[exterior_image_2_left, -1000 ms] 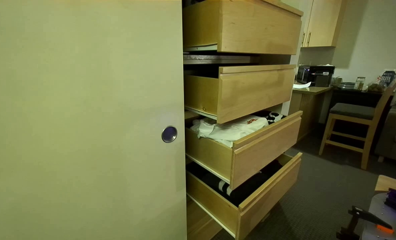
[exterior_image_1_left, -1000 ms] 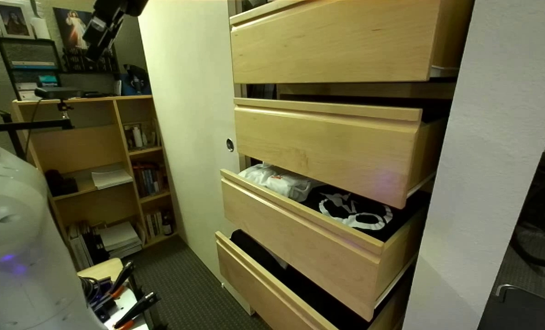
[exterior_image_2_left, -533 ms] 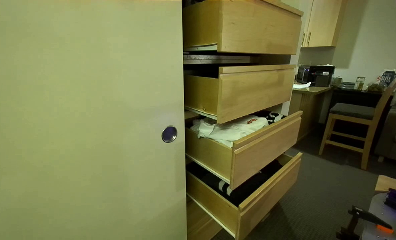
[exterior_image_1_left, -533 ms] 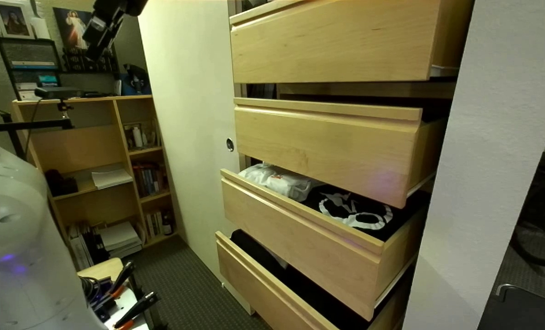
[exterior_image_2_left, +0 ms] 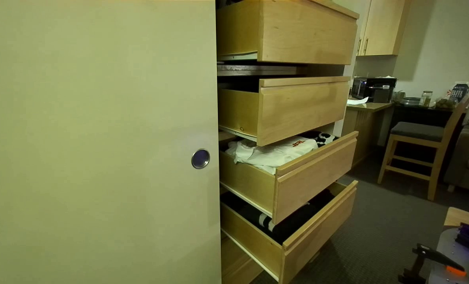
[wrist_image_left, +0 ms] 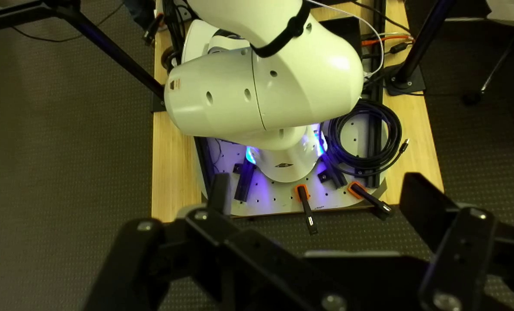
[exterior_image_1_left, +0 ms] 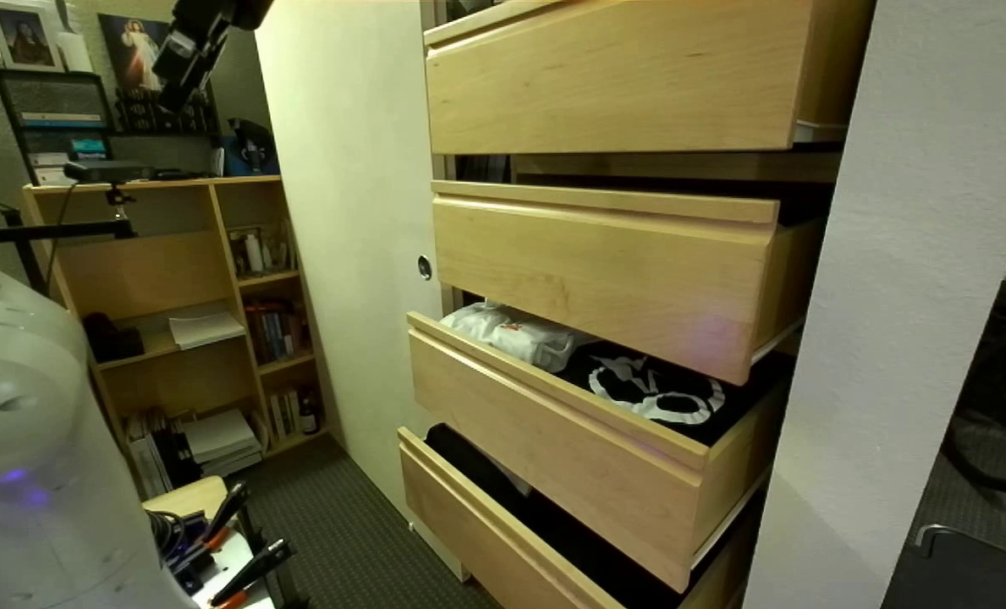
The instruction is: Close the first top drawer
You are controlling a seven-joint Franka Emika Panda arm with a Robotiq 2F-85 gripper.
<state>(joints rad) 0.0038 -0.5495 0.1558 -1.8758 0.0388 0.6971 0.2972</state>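
The first top drawer [exterior_image_1_left: 612, 89] is a wide, pale blond wood front without a handle, uppermost in the stack. It stands pulled out in both exterior views [exterior_image_2_left: 309, 33]; its upper edge is partly cut off by the frame. Dark contents barely show behind it. My gripper [wrist_image_left: 316, 181] is open in the wrist view, with nothing between its fingers [wrist_image_left: 219, 192]. The wrist view faces down on the robot's own base, and no drawer shows there. In an exterior view the black gripper [exterior_image_1_left: 177, 89] hangs at the upper left, well apart from the drawers.
Below, more drawers stand pulled out: a plain one [exterior_image_1_left: 604, 271], one with clothes [exterior_image_1_left: 553, 440] and a lower one [exterior_image_2_left: 317, 236]. A white sliding door [exterior_image_2_left: 100, 138] flanks the stack, a wall [exterior_image_1_left: 909, 254] the opposite side. Clamps [wrist_image_left: 306, 209] stick out from the base table.
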